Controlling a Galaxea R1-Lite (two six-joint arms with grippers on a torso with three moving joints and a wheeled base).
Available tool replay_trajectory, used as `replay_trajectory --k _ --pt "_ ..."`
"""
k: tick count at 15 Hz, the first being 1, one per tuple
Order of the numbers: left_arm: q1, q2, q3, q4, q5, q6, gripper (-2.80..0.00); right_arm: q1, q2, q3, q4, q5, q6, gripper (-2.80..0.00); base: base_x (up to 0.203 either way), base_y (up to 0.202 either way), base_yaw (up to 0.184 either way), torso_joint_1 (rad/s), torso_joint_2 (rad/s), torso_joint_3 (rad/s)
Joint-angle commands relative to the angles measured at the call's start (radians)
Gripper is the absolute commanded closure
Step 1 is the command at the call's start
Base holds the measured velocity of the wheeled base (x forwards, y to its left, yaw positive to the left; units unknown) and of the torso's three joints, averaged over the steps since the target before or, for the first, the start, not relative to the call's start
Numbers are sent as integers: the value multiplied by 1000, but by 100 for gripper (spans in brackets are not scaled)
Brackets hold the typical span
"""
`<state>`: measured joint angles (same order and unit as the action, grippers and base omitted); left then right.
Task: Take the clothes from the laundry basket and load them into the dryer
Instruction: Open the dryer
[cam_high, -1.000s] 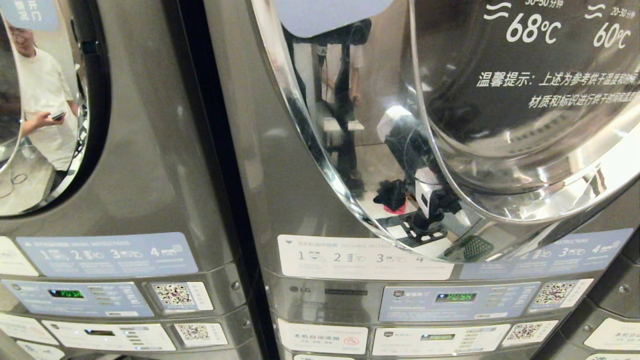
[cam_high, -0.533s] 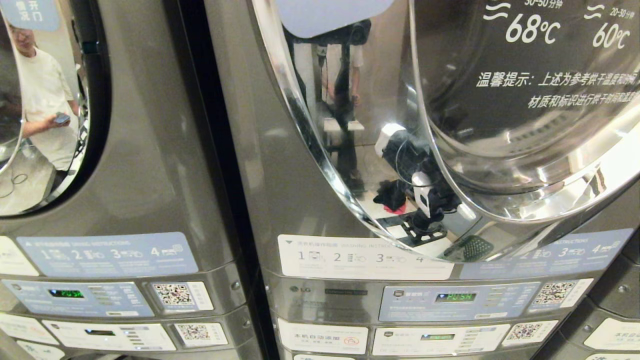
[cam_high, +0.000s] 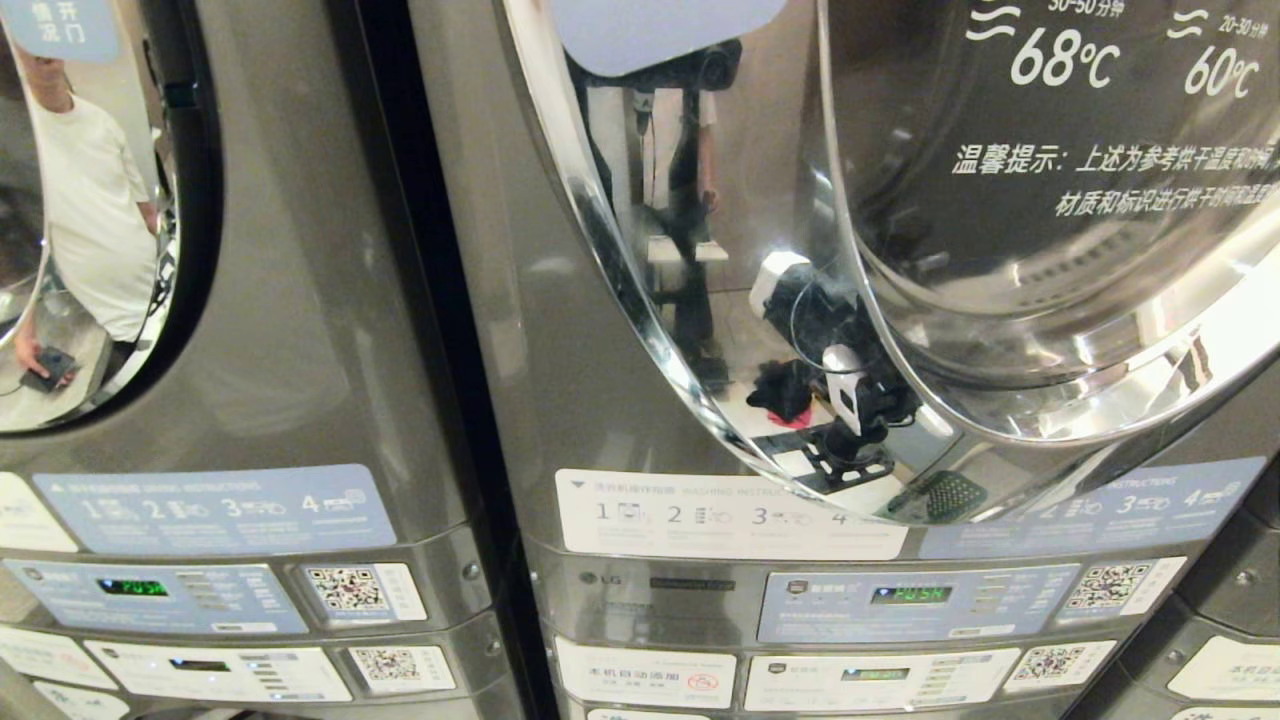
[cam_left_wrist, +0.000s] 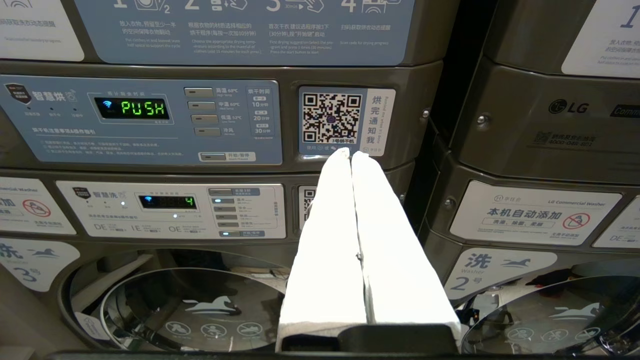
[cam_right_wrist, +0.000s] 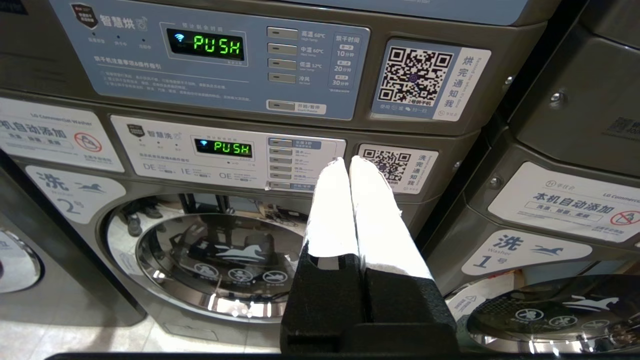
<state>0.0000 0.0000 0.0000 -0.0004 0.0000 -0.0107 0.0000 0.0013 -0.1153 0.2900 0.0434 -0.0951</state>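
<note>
Right wrist view: nearest to us, our right gripper (cam_right_wrist: 348, 165) has its white fingers (cam_right_wrist: 332, 210) pressed together on nothing, mid-frame, before the washer panel (cam_right_wrist: 227, 155).
Left wrist view: our left gripper (cam_left_wrist: 351, 155) is likewise pressed together and empty, tips before a QR label (cam_left_wrist: 332, 119).
Just changed: in the chrome reflection, lower centre of the head view, our right arm has turned a little since a second ago; the person mirrored at upper left has lowered the phone hand.
Meaning for the task: we judge loading finished or paused, since neither gripper carries clothing.
Dryer door (cam_high: 1000, 250): upper right of the head view; it seems shut, though we cannot be sure.
Door facing: its round window faces out towards us; being circular, it has no long axis.
Clothes and basket: only a dark heap (cam_high: 782, 388) in the reflection, too small to identify.
Farthest: the neighbouring machine (cam_high: 300, 300) at left.
</note>
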Motion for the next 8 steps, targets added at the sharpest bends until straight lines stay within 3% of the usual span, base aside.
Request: replay_trajectory --k 1,8 --pt "0 0 0 -1 0 0 0 0 -1 -1 6 0 6 0 0 0 0 0 0 0" --pt "0 0 0 -1 0 -2 0 0 -1 0 5 -9 -3 0 0 0 0 0 0 0"
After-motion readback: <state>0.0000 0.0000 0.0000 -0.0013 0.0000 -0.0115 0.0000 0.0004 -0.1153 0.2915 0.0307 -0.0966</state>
